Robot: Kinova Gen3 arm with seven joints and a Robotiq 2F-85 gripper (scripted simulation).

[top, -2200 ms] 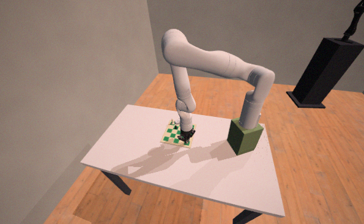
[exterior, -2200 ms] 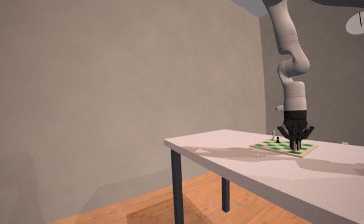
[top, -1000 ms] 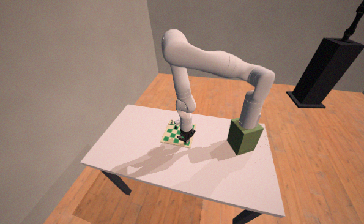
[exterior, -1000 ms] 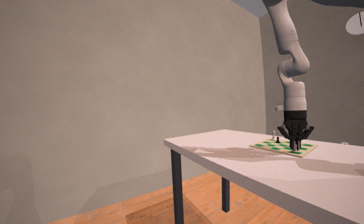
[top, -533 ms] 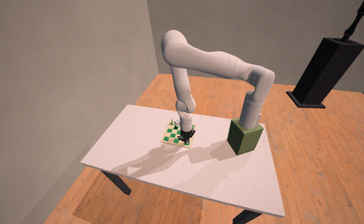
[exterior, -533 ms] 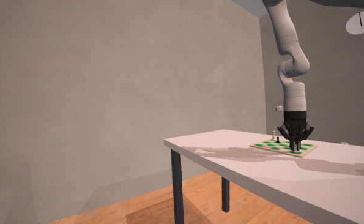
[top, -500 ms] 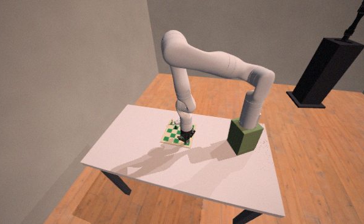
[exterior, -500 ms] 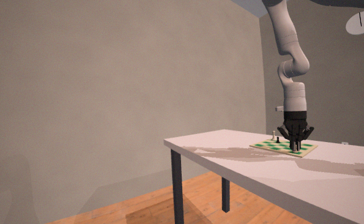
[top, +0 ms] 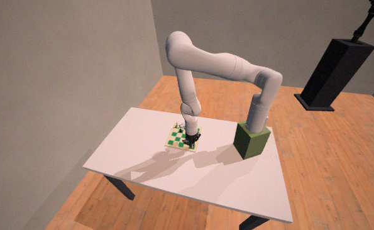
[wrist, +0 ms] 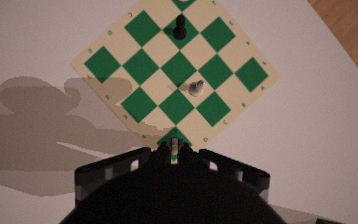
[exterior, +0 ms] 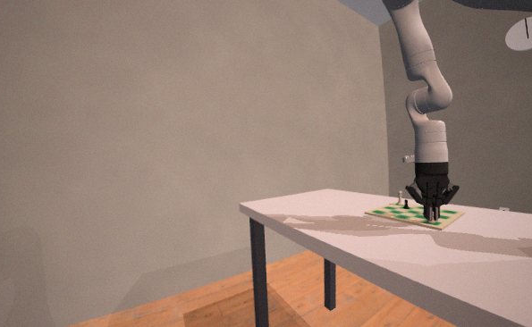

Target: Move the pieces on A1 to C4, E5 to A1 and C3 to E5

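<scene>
From the top, the arm (top: pixel 213 63) (exterior: pixel 431 96) is reaching from its green block (top: pixel 244 147) over the chessboard (top: pixel 168 145) (exterior: pixel 373 213) (wrist: pixel 80 63), and the gripper (top: pixel 192 146) (exterior: pixel 432 214) (wrist: pixel 174 145) is hanging over the board's near corner, on the side towards the block. A tall pale piece (top: pixel 176 125) (exterior: pixel 400 197) (wrist: pixel 183 1) is standing at the board's opposite corner, and a black pawn (top: pixel 180 130) (exterior: pixel 406 205) (wrist: pixel 180 29) is standing just in from it.

From the exterior, the fingers are pointing straight down and closing almost fully, gripping a slim pale piece (exterior: pixel 432 219) (wrist: pixel 174 150) low over the board's near corner square. Whether its base is touching the board, I cannot tell.

From the wrist, the gripped piece is showing as a sliver between nearly shut fingers at the board's bottom corner, which I am taking as E5. A grey-white piece (wrist: pixel 196 88) is standing beside the board's central square, apparently on C4, while that central square, C3, is holding nothing. The tall piece is occupying the board's far corner, apparently A1.

So A1 to C4 and E5 to A1 are looking done, and C3 to E5 is probably finishing. Setting the piece upright, releasing it and drawing the arm away from the board are seemingly remaining.
</scene>
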